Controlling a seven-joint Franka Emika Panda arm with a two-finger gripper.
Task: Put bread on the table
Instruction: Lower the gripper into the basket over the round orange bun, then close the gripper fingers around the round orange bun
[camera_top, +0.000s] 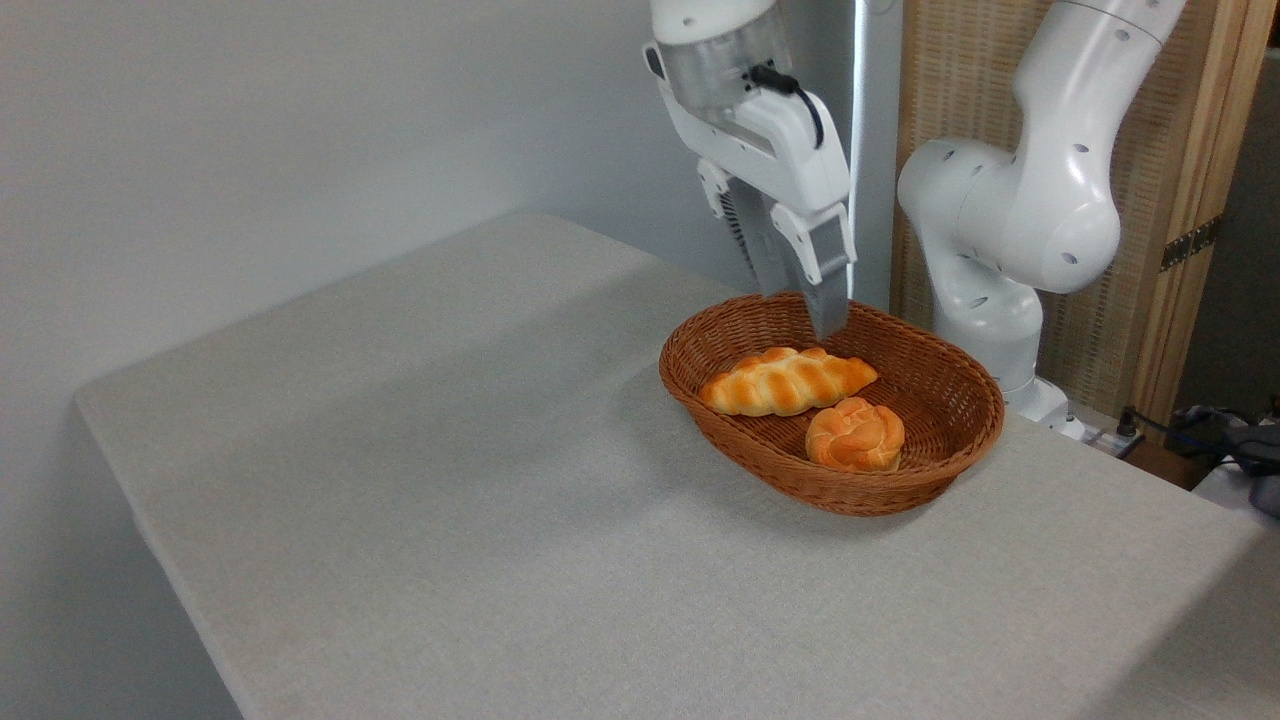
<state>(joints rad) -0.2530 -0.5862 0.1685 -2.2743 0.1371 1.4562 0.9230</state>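
The bread (855, 435), a round knotted bun, lies in the wicker basket (960, 440) just beside the braided loaf (787, 381), not yet on the surface (450, 480), while the tool (815, 300) hangs empty above the basket's far rim, its fingers fully open.

Glossy orange-golden bread (855, 435) in rough brown wicker basket (960, 380) on matt grey woven-cloth table (450, 500).
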